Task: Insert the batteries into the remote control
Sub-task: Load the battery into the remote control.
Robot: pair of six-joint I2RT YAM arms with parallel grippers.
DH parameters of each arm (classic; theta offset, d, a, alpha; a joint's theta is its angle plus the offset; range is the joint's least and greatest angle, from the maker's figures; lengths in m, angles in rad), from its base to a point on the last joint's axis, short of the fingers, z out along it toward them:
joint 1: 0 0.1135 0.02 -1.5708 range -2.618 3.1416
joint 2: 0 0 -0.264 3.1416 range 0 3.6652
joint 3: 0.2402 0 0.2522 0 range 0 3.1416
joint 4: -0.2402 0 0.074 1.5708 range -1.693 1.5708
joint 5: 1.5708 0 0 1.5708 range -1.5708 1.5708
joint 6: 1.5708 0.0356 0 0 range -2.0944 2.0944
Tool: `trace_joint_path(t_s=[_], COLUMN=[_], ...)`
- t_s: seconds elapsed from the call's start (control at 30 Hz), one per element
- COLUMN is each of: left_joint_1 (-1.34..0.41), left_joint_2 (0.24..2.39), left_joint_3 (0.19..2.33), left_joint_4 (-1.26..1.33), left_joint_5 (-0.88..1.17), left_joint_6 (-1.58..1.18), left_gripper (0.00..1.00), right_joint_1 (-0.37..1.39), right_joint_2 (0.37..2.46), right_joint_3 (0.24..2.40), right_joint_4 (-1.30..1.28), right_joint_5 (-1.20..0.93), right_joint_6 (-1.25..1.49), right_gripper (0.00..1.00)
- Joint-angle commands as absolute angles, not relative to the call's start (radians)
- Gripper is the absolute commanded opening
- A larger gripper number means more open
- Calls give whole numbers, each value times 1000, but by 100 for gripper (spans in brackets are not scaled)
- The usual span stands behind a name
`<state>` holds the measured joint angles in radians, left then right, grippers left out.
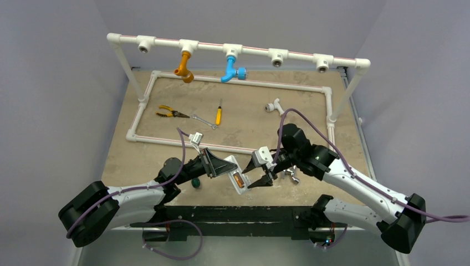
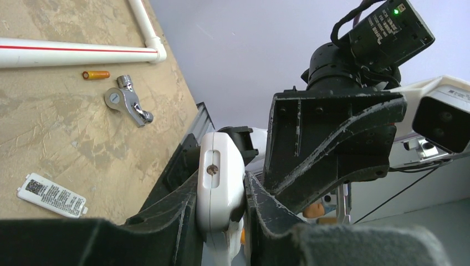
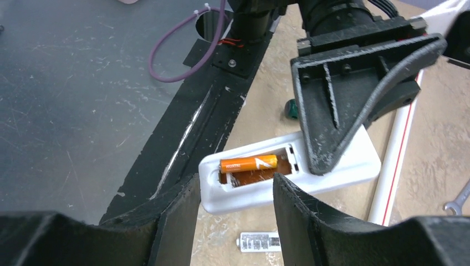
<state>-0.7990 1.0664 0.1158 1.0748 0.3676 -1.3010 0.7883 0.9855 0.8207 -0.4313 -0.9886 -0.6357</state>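
Observation:
My left gripper (image 1: 230,167) is shut on the white remote control (image 1: 238,180) and holds it above the table's near edge, bay side up. In the left wrist view the remote (image 2: 220,166) is clamped edge-on between the fingers (image 2: 183,216). The right wrist view shows the remote (image 3: 343,166) with its open bay holding one orange battery (image 3: 248,163); the slot beside it is bare. My right gripper (image 3: 235,188) is open and empty, just beside the remote's bay end (image 1: 265,180). A second battery (image 2: 95,75) lies on the table near the white pipe.
The labelled battery cover (image 2: 52,194) lies on the table under the remote (image 3: 259,241). A metal fitting (image 2: 127,102) lies by the loose battery. The PVC frame (image 1: 238,83) encloses pliers (image 1: 169,113), a wrench (image 1: 204,121), a screwdriver (image 1: 219,115) and a pipe fitting (image 1: 272,105).

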Motion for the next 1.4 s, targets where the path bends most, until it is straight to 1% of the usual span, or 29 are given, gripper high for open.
trace_joint_path(t_s=[0.0,0.2,0.43,0.8,1.37], left_joint_1=[-802,-801,-802,-801,-802], left_joint_2=[1052,1054,1057,1059,1058], left_joint_3=[115,126,127,126,128], left_joint_4=[1123,1121,1118,1123,1125], left_joint_5=[376,376,376,374,363], left_joint_6=[-1312,-1312,-1309,-1312,-1317], left_gripper=[0,0,0,0,0], right_joint_1=[848,866,871,873,882], right_joint_2=[982,1008,1032,1066,1029], right_joint_3=[817,817,820,831,784], right_joint_4=[-403,-389,-379,-381,-326], right_joint_5=[-942,-928,-912,-912,-832], right_joint_6=[-667,-667,-663,-663,-622], right_gripper=[49,48,44,40,38])
